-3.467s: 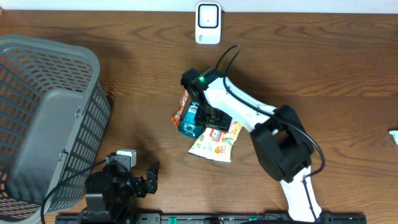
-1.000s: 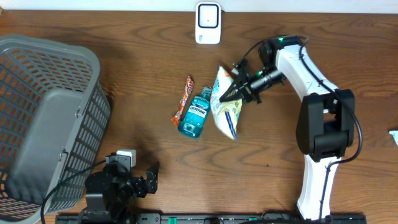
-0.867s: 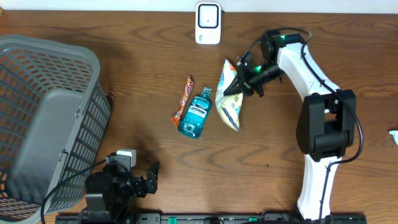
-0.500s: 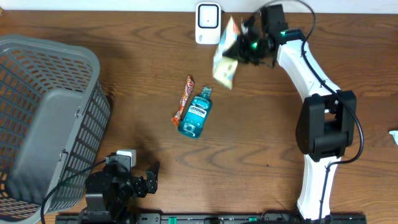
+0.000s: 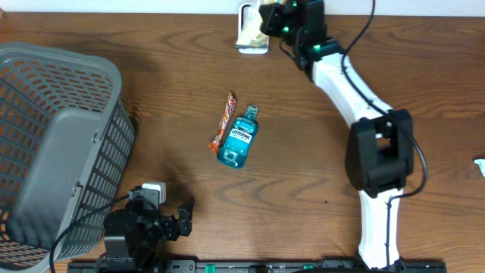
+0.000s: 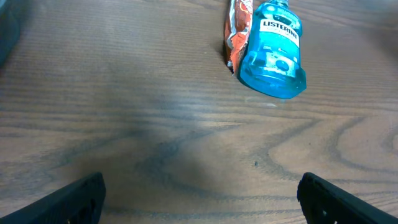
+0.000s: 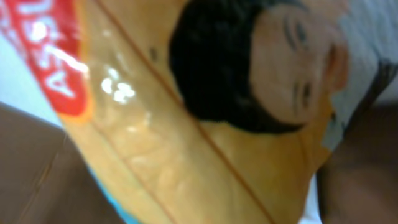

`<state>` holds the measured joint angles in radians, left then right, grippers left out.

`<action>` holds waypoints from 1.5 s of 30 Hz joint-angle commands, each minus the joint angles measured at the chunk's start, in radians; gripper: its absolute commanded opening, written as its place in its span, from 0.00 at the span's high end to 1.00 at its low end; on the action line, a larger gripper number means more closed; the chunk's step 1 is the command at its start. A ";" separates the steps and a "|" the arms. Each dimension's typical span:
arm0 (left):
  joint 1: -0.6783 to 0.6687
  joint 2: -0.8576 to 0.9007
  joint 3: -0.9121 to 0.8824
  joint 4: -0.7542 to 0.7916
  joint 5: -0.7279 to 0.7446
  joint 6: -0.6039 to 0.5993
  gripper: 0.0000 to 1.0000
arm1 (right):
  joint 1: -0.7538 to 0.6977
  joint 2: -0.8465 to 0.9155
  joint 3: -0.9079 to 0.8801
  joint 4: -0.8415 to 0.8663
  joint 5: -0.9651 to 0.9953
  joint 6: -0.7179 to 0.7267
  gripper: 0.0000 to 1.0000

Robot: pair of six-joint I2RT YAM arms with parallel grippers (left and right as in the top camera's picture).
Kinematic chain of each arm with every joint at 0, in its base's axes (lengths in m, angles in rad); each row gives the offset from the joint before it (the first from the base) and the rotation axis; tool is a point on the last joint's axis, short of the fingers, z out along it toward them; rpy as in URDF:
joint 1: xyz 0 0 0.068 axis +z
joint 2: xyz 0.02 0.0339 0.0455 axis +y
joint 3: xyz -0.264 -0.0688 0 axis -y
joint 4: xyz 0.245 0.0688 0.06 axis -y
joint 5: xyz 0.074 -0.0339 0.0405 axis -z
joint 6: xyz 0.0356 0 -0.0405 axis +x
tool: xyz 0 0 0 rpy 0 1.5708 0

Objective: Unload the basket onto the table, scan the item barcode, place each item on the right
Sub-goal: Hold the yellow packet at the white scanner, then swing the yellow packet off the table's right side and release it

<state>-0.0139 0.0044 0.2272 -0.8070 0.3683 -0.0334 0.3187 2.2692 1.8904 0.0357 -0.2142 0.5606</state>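
The right jaws are pressed together, pinching a snack packet [image 7: 205,124] whose orange-yellow film, red label and printed face fill the right wrist view; the fingers themselves do not show there. From overhead, the packet is held off the table [image 5: 439,76] at the far edge, directly over the white scanner [image 5: 256,45], which it partly covers. Whether a barcode faces the scanner cannot be told. The right arm [image 5: 341,76] stretches from the near edge diagonally across the table to that point. The left jaws are spread wide and hold nothing: their two black fingertips [image 6: 78,202] stand at the lower corners of the left wrist view with bare wood between them. The left arm [image 5: 144,227] sits folded low at the near edge, beside the corner of a grey basket [image 5: 53,144] that occupies the left side of the table. Near the middle of the table lies a blue mouthwash bottle [image 5: 237,140] on its side, cap pointing toward the far edge. An orange-red wrapper [image 5: 224,120] lies along the bottle's left flank, touching or just beside it. Both items are well apart from either arm.
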 commanded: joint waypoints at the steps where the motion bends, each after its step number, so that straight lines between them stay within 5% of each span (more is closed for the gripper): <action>1: 0.003 0.000 -0.010 -0.048 0.013 -0.009 0.02 | 0.008 0.088 0.089 0.048 0.140 0.003 0.99; 13: 0.003 0.000 -0.010 -0.048 0.013 -0.009 0.02 | 0.028 0.278 0.492 -0.197 0.213 -0.068 0.99; 23: 0.003 0.000 -0.010 -0.048 0.013 -0.009 0.02 | -0.045 0.200 0.728 -0.895 0.288 -0.079 0.99; 31: 0.003 0.000 -0.010 -0.048 0.013 -0.009 0.02 | -0.237 0.136 0.733 -1.406 0.593 -0.076 0.99; 37: 0.003 0.000 -0.010 -0.048 0.013 -0.009 0.02 | -0.440 0.153 0.635 -1.392 0.855 -0.140 0.99; 45: 0.003 0.000 -0.010 -0.048 0.013 -0.009 0.02 | -0.689 0.155 0.412 -1.170 0.867 -0.251 0.99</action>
<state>-0.0139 0.0048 0.2272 -0.8074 0.3683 -0.0338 -0.2970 2.4519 2.3466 -1.1561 0.5804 0.3923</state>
